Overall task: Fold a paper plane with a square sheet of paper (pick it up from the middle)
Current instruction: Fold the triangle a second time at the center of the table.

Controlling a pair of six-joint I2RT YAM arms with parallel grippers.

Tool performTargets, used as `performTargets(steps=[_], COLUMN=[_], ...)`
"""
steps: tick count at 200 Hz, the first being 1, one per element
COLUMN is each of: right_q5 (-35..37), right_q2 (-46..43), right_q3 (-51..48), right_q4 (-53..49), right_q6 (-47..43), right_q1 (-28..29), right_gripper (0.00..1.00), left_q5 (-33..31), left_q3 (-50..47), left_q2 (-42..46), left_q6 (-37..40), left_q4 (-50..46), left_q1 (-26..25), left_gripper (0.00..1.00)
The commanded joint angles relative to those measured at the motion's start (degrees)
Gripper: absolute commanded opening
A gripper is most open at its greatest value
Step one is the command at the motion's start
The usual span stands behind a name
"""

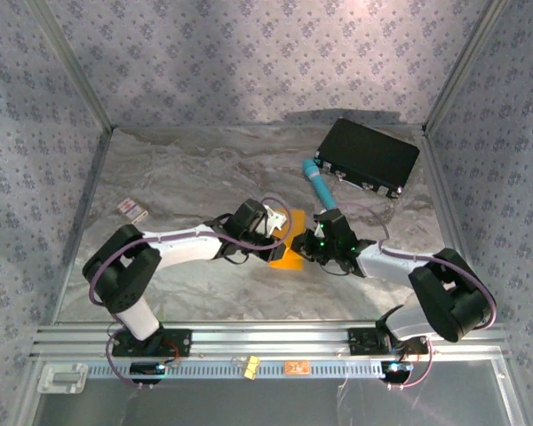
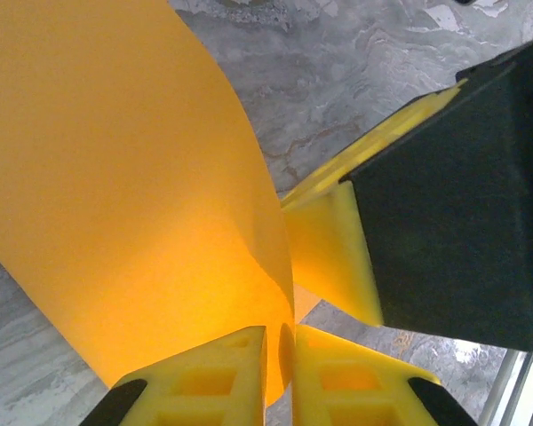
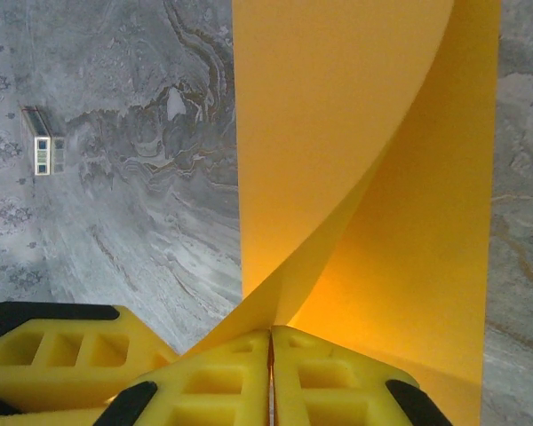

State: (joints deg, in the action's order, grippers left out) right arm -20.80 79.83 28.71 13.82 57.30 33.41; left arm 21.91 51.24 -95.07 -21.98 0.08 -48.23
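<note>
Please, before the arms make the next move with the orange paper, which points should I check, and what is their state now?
1. Right pincer shut on the paper: ok.
2. Left pincer grip: cannot tell; a narrow gap shows, with paper inside it.
3. Room between the two pincers: cannot tell; they are very close.
4. Paper without a tear: ok; it curves smoothly.
5. Card out of the way: ok; it lies far off on the table.

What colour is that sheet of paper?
Plain bright orange-yellow paper; it shows best in the right wrist view.
</note>
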Motion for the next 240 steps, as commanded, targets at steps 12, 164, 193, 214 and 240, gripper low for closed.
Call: performTargets(steps=[12,164,193,214,240], right_q5=[-0.23,8.25,9.02,9.52,9.65], right_q2=[-0.03,-0.87,0.85,1.53,1.47], right_q3=[-0.21,0.73,1.19,1.26,1.00], right_q4=[0.15,-10.74,-12.63,-13.86,-14.16], right_q6=[0.79,-0.48,-1.12,-1.27,-1.27], right_q1=[0.22,3.87,4.26,4.21,4.19], right_gripper=[0.10,0.09,0.09,0.09,0.09], left_q5=[2.26,3.14,3.23,3.05,2.67], left_q3=[2.20,2.90,2.59,2.23,1.55], left_q2=[-1.09,-2.05,-1.85,-1.44,-1.18], left_q6=[0.62,0.62,0.27,-0.29,-1.42], left_q4=[1.06,0.11,0.25,0.95,2.55], left_q1=[0.79,1.32,1.31,1.36,1.33], left_gripper=[0.14,0.02,0.07,0.09,0.12])
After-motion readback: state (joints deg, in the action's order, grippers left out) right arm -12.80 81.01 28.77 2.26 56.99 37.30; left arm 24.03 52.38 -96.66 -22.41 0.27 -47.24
